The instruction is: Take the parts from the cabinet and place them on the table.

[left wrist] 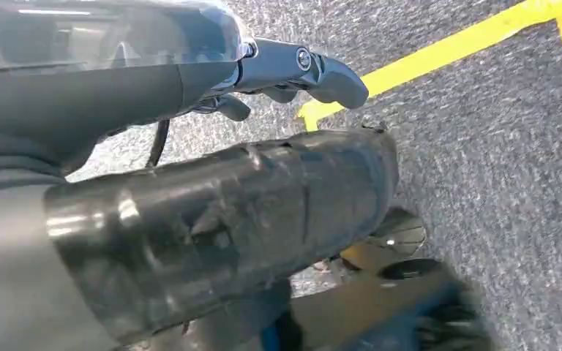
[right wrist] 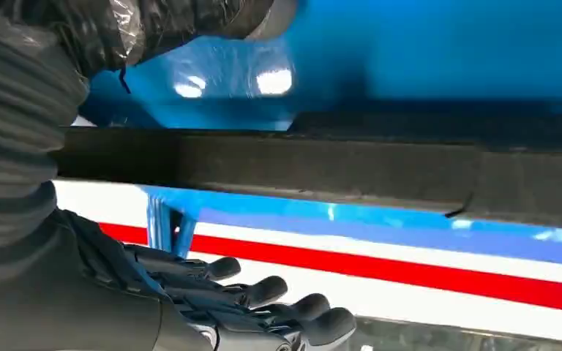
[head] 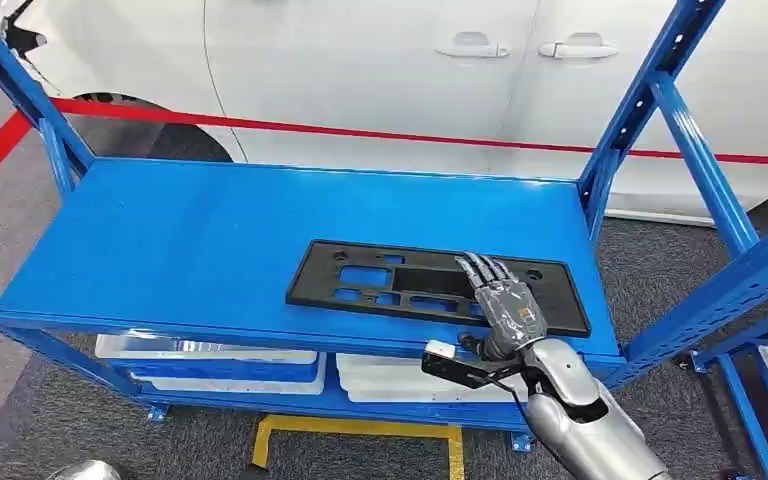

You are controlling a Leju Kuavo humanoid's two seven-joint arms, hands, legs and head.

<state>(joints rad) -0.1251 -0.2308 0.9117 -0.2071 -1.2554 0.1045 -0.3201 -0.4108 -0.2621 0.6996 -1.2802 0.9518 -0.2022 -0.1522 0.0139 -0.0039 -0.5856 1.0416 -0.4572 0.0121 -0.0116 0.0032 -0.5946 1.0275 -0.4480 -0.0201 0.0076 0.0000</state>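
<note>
A flat black plastic part with several cut-outs lies on the blue cabinet shelf, near its front right. My right hand reaches over the part's right end, with its fingers stretched forward above it. In the right wrist view the part's edge runs between the thumb and the fingers. A gap shows between the fingers and the part, so nothing is gripped. My left hand hangs over the grey floor and holds nothing.
Blue uprights frame the shelf on both sides. White bins sit on the lower shelf. A white car and a red barrier tape stand behind the cabinet. Yellow floor marking lies in front.
</note>
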